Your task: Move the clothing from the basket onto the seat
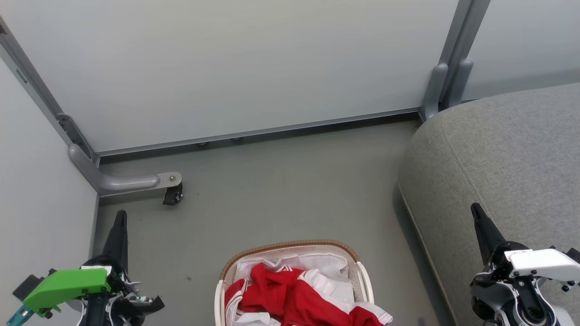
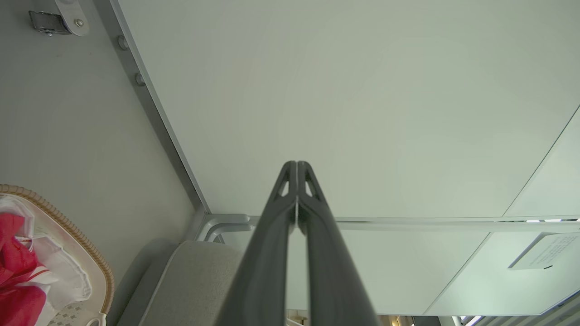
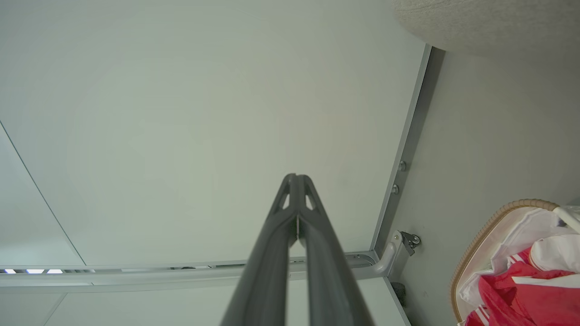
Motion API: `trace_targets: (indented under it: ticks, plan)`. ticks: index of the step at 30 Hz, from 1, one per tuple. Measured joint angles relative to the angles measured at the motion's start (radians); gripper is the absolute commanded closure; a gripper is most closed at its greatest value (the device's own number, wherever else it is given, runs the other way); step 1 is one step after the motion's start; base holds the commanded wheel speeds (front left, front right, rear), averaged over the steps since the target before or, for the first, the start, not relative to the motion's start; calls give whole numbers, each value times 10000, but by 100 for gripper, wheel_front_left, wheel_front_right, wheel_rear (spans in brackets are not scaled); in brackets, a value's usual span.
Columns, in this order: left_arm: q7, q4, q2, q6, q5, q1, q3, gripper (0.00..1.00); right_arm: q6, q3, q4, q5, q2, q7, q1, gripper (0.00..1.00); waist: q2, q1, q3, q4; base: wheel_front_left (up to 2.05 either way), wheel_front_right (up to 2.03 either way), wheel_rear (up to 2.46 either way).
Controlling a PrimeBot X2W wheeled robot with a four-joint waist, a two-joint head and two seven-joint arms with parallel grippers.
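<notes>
The clothing [image 1: 290, 294] lies as a crumpled red heap with white stripes and white panels inside the basket [image 1: 290, 245], at the bottom centre of the head view. One white-edged red fold at the lower right seems to lap over the basket's right rim. Under and behind the red cloth, a plain white liner [image 1: 317, 262] shows against the basket's far wall, below the brown woven rim. In the left wrist view the same heap appears at the lower left edge. In the right wrist view it appears at the lower right.

The basket stands on the grey floor [image 1: 281, 181], with a strip of bare floor between it and the seat [image 1: 498, 149]. The seat fills the right side of the head view with its rounded grey fabric edge and stitched seam.

The left gripper [image 1: 120, 217] sits at the lower left of the head view. Its two dark fingers are pressed together tip to tip and point up the frame, with a green cover [image 1: 68, 285] on the wrist below. The right gripper [image 1: 476, 209] sits at the lower right, in front of the seat's edge. Its fingers are likewise pressed together, above a white wrist cover [image 1: 543, 262].

Pale partition panels [image 1: 226, 68] in grey metal frames close off the top and left of the head view. A small black caster [image 1: 172, 195] on a metal foot stands at the middle left.
</notes>
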Motion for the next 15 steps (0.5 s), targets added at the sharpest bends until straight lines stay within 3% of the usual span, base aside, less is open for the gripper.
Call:
trace_targets:
  ticks: [8,9,15]
  plan:
    - [0,-2,0,0,0,0,0,100,0,0,0,0,0,0,0,100,0,0,0,0,0,0,0]
    - [-4,52,-8,2,-4,15,-2,0,0,2,52,-2,15,-2,25,0,0,0,0,0,0,0,0]
    - [-23,562,-105,2,-4,452,-100,0,-4,40,529,-4,190,-19,445,0,0,1,5,-2,0,0,0]
